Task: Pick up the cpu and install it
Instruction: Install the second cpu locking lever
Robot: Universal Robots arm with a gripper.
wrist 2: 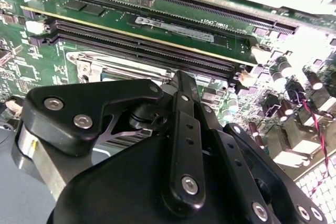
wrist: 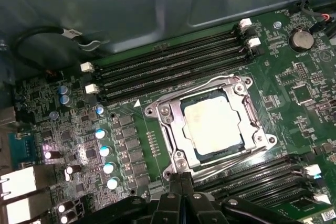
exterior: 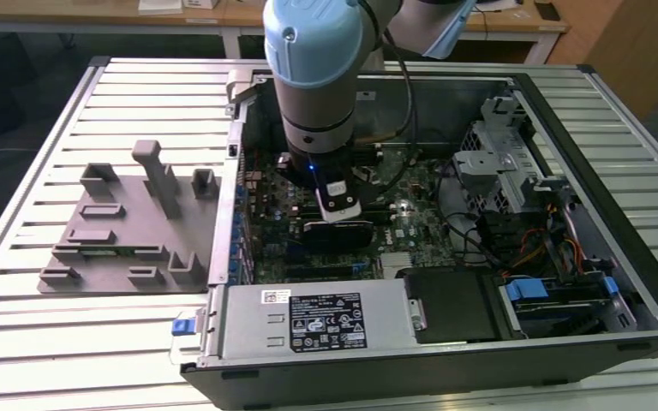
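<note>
Tool [wrist: 181, 182] just beside the cpu [wrist: 212, 125], seated in its socket [wrist: 168, 135]

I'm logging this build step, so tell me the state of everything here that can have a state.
cpu: seated flat in the socket, top plate showing.
Socket frame: around the cpu, not covering it.
Memory slots: empty in the first wrist view.
Computer case: side open, lying on the table.
Grey fixture: beside the case.
gripper: over the motherboard, beside the socket.
</note>
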